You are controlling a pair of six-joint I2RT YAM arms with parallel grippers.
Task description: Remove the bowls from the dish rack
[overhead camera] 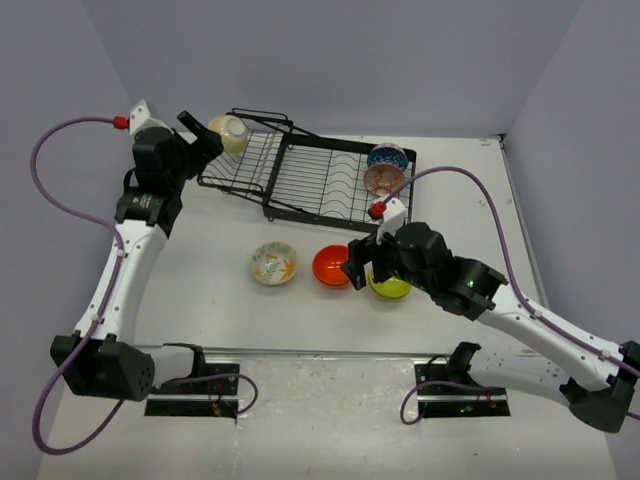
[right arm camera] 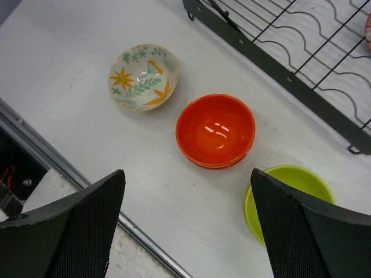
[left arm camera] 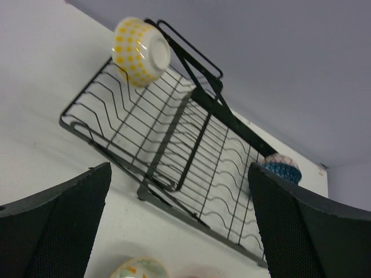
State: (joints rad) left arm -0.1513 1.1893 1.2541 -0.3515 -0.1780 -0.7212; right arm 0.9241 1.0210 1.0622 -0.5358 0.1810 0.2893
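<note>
- The left claw (left arm camera: 179, 169) was seen spread wide and empty, its fingers (left arm camera: 64, 226) faced with black, finely meshed pads.
- Ahead of it and left of its centre line lay the yellow-dotted bowl (left arm camera: 141, 51), apart from both fingers. It was tipped on its side at the far left corner of the dish rack (left arm camera: 191, 150), with its plain cream base turned toward the wrist camera.
- A reach forward and leftward was judged to be needed before the fingers could be closed across that rim. The left arm was clearly the nearer one for this bowl.
- The rack was made of thin black wire with wavy cross wires. In the left wrist view its long axis ran diagonally from upper left to lower right.
- At the rack's far right end the blue patterned bowl (overhead camera: 387, 156) and the pinkish bowl (overhead camera: 383, 180) were stood close together, nearer to the right arm.
- The right claw (right arm camera: 186, 174) was likewise held wide with nothing in it, above the white surface (overhead camera: 210, 250).
- Just right of it the lime green bowl (right arm camera: 290, 200) was seen, partly hidden by a finger. The glossy orange-red bowl (right arm camera: 215, 131) lay directly ahead of the claw, and the floral bowl (right arm camera: 143, 77) lay further left.
- All three were round, smooth, upright and set apart in a row beside the rack, so three bowls were judged unloaded and three left.
</note>
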